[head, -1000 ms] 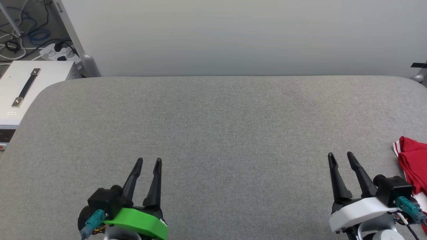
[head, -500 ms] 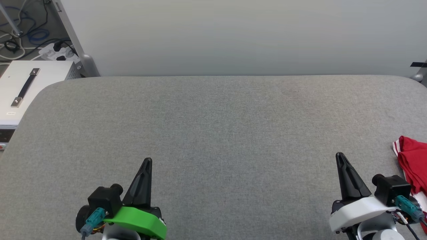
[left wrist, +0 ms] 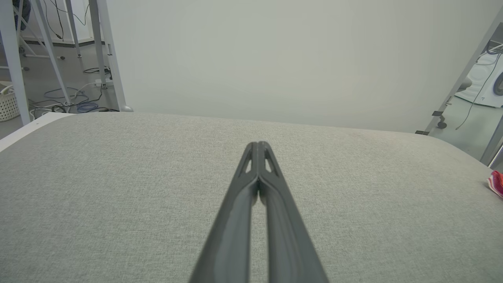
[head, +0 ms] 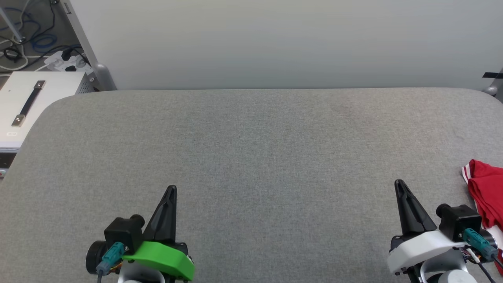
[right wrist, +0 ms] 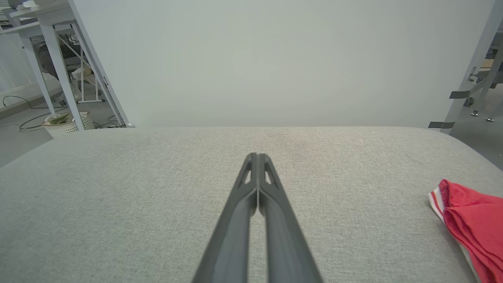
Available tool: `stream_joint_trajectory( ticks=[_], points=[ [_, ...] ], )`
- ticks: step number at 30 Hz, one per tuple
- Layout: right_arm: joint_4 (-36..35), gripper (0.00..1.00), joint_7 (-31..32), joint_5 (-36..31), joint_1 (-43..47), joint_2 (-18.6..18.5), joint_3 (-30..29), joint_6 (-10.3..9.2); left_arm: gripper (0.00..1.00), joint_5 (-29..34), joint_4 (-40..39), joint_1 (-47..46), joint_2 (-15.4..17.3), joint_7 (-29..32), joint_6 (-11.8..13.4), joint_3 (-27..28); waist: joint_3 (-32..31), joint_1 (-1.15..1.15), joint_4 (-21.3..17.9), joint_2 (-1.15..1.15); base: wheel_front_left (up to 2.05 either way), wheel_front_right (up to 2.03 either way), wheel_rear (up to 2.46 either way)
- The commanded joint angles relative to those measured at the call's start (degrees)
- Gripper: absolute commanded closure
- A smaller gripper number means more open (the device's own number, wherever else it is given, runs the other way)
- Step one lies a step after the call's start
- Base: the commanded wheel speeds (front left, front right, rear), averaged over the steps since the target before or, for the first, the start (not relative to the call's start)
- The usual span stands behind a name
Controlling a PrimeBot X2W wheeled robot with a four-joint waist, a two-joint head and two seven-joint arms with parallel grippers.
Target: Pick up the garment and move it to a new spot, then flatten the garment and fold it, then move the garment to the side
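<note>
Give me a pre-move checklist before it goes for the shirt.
1. Garment located: the red garment lies folded at the table's right edge. Ok.
2. Right gripper ready to grasp: its fingers are shut and need opening first. Not ok.
3. Left gripper free: it is shut and holds nothing. Ok.
4. Path from the right gripper to the garment: bare table lies between them. Ok.
5. Full extent of the garment: it runs off the frame's right edge in the head and right wrist views. Cannot tell.
</note>
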Motion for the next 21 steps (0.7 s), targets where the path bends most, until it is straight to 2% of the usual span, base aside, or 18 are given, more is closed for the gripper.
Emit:
stream_joint_trajectory(
  ticks=[1,21],
  points=[
    [-0.39,1.0,0.34,-0.48,-0.07,0.34,-0.11,-0.01,1.0,0.67,-0.44,-0.25,-0.27,0.4,0.39,0.28,0.01,0.0,-0.02,0.0,0.0,0.0,0.0],
    [-1.33,1.0,2.21,-2.58,-0.11,0.82,-0.41,-0.02,1.0,3.62,-1.66,-0.45,-0.58,2.95,1.66,1.41,0.15,0.0,-0.29,0.0,0.0,0.0,0.0]
  ],
)
